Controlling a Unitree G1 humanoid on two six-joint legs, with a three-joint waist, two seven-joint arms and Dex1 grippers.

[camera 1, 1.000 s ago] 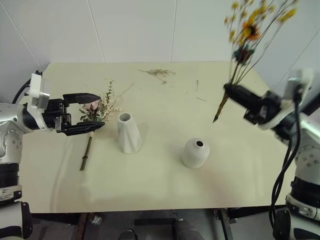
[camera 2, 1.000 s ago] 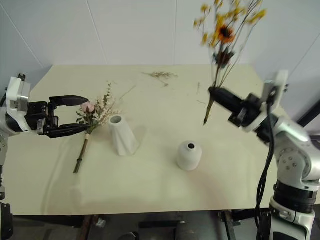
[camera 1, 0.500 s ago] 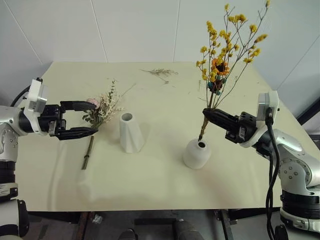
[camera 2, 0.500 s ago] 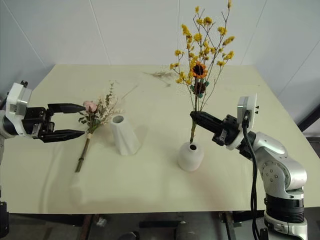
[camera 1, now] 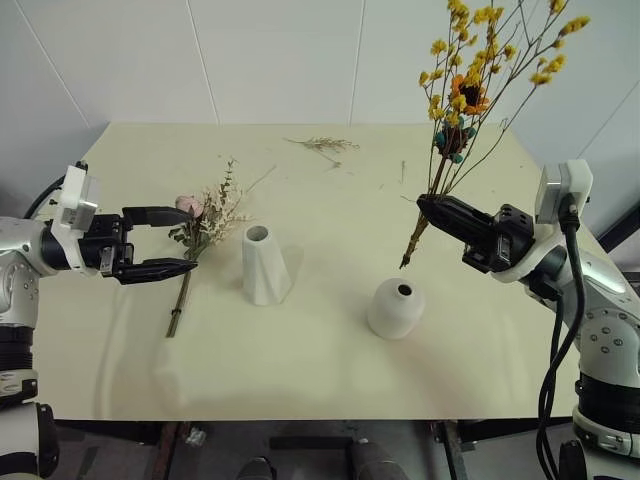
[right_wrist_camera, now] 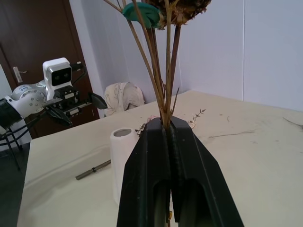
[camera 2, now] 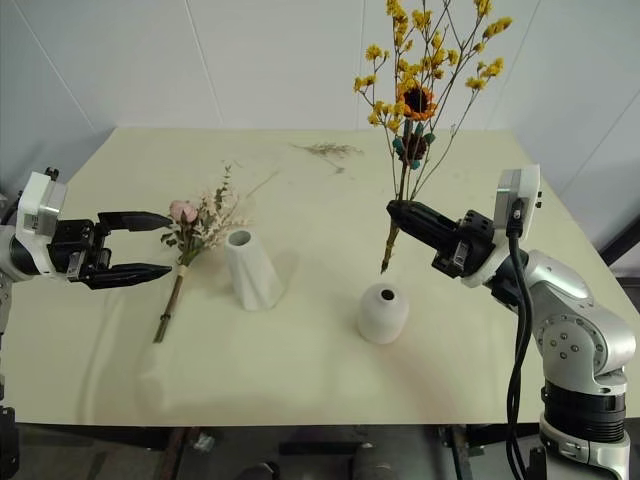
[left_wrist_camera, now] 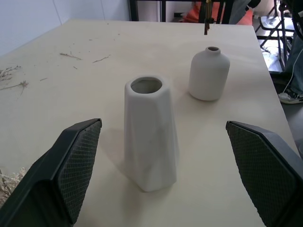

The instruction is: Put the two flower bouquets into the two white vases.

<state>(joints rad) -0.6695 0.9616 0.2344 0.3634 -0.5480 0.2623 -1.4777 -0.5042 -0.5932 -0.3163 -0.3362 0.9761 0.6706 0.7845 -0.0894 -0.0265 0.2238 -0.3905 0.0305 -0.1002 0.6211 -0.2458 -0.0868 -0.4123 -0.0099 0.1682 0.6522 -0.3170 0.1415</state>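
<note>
Right wrist view cuts off the yellow bouquet's (camera 1: 470, 90) blossoms; the right gripper (camera 1: 424, 205) pinches its stems. Left gripper (camera 1: 178, 240), fingers spread, flanks the lying pink bouquet (camera 1: 205, 215).

Head stereo pair: high, looking forward and down over whole bench (camera 1: 330, 380), both arms at the edges. Left wrist view: low and close, looking across bench past tall cone vase (left_wrist_camera: 150, 132) to round vase (left_wrist_camera: 209, 74). Right wrist view: close along shut jaws, facing tall cone vase and left gripper (right_wrist_camera: 78, 108). All four share the tall cone vase.
</note>
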